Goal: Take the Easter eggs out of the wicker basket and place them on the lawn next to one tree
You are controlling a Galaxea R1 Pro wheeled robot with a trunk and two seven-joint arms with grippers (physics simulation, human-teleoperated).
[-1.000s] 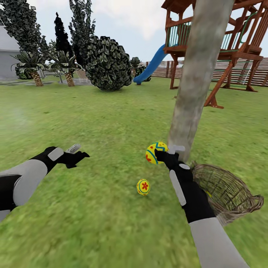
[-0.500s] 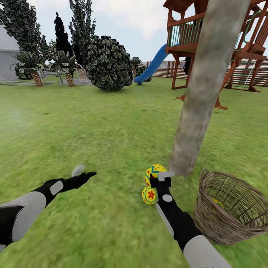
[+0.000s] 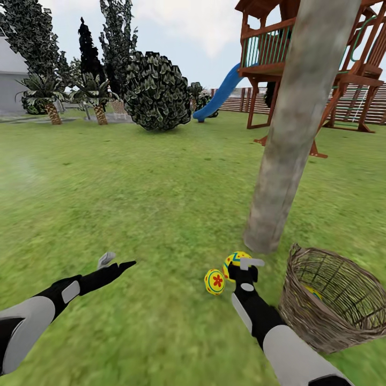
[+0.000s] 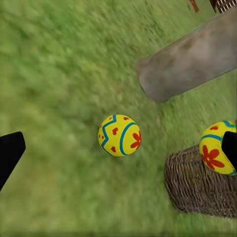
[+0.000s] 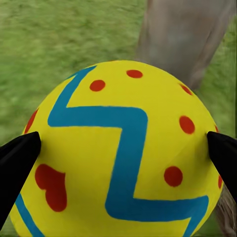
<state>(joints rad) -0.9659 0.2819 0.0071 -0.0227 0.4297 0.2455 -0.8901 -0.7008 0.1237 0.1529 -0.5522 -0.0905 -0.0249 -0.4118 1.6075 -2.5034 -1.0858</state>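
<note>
My right gripper (image 3: 244,264) is shut on a yellow Easter egg (image 3: 234,259) with a blue zigzag and red dots (image 5: 123,153), held low over the lawn (image 3: 161,214) at the foot of the thick grey tree (image 3: 289,145). A second Easter egg (image 3: 214,281) lies on the grass just left of it (image 4: 119,135). The wicker basket (image 3: 332,305) stands to the right of the trunk's base, and a bit of yellow egg (image 3: 315,291) shows through its weave. Off to the left, my left gripper (image 3: 115,264) hangs open and empty above the grass.
A wooden playset (image 3: 321,64) with a blue slide (image 3: 220,94) stands behind the tree, in front of a slatted fence (image 3: 370,110). A round bush (image 3: 155,91), short palms (image 3: 51,99) and dark thin trees (image 3: 115,32) line the far left. Open grass lies between.
The right gripper has come down with its egg to just beside the egg on the grass. The left arm has sunk lower. The head view shifted early on.
</note>
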